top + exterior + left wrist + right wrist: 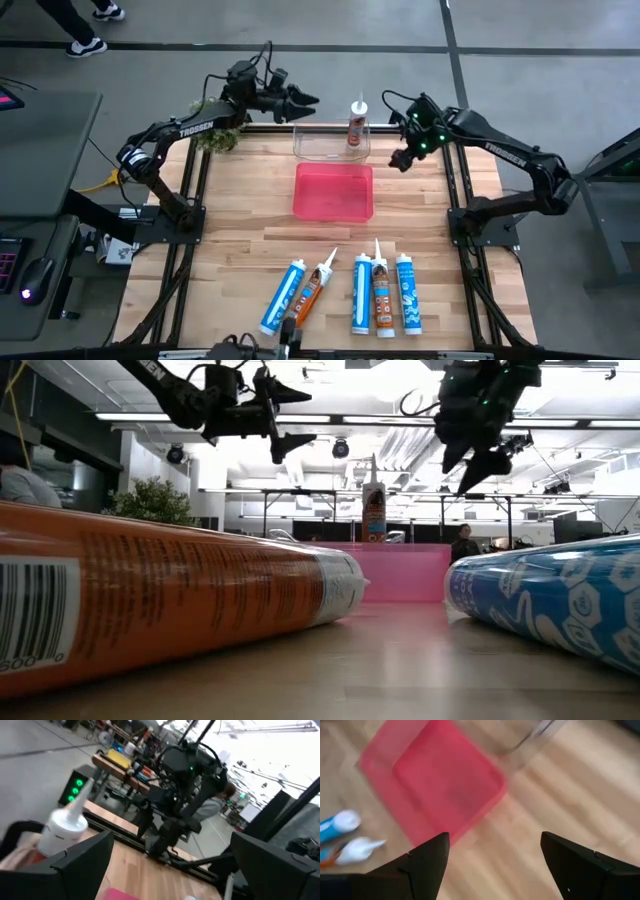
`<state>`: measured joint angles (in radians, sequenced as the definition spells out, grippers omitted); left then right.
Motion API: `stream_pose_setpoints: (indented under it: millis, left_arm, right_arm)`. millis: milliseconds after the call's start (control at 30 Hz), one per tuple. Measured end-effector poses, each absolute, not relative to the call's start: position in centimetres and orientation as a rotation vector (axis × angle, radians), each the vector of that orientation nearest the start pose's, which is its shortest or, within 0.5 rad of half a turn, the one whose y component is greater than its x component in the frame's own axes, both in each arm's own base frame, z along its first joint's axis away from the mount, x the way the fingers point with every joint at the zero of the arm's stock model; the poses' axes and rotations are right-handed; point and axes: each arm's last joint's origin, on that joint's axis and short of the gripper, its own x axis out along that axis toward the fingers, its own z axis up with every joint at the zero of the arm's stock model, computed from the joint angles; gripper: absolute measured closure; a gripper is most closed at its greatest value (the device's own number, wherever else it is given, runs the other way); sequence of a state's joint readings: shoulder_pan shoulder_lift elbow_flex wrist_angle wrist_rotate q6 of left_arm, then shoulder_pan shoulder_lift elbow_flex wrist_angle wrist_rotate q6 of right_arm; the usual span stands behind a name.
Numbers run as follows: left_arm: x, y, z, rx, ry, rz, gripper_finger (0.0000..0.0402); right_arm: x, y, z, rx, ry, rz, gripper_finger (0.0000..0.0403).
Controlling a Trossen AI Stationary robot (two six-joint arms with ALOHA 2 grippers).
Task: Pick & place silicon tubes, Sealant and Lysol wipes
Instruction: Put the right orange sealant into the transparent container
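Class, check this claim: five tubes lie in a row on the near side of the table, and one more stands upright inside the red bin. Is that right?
Not quite. The upright tube stands in the clear bin, not the red bin, as the high view shows. The five tubes do lie in a row on the near side.

- Your left arm reaches in from the left edge of the desk [240, 250], its forearm raised and angled toward the far rail.
- Your left tool [305, 100] hangs above that far rail of the desk, pointing across toward the right arm, its two fingers spread wide with nothing between them.
- Your right arm comes in from the right edge of the desk, elbow out past the frame, forearm sloping toward the far right corner.
- Your right tool [400, 160] hovers above the desk near that corner, tilted downward, fingers [427, 860] parted and empty.
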<state>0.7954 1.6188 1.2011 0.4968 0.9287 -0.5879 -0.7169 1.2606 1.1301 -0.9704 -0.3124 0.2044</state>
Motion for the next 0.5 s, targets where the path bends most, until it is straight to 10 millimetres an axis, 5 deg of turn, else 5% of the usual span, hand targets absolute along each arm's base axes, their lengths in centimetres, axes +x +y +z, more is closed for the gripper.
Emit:
stream_pose_setpoints:
  millis: [500]
  left_arm:
    - [32.1,17.1,31.1,-0.748,0.234,-0.248,0.0005]
  right_arm:
    - [18.3,-8.6,29.7,0.777,1.199,-0.303,0.0094]
